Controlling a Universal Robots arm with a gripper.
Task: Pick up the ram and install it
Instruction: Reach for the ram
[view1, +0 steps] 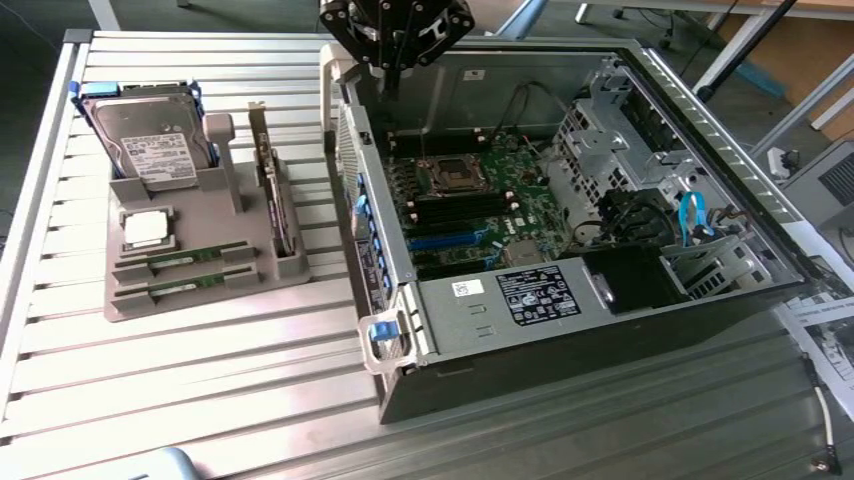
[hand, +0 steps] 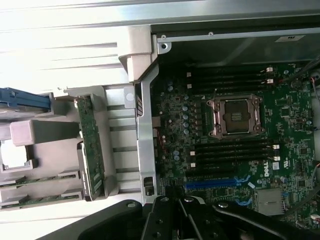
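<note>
My gripper (view1: 392, 78) hangs over the case (view1: 534, 330) wall, fingers pressed together and pinching nothing. Risk: crossing to the holder (view1: 160, 308) I could clip that wall, or, coming down shut, strike a stick rather than straddle it. Holder: the ram (view1: 183, 262) — two sticks standing on edge, well apart from me — beside the processor (view1: 147, 228), with the drive (view1: 154, 145) and card (view1: 274, 195). Case: board (view1: 487, 205), socket (view1: 447, 178) empty.

The table (view1: 200, 390) is ribbed silver, the holder (view1: 200, 304) plain grey, the ram (view1: 187, 261) green, the hard drive (view1: 158, 150) blue-framed, the computer case (view1: 534, 370) black outside, and its motherboard (view1: 501, 185) green with black slots and one blue slot (view1: 445, 243).
</note>
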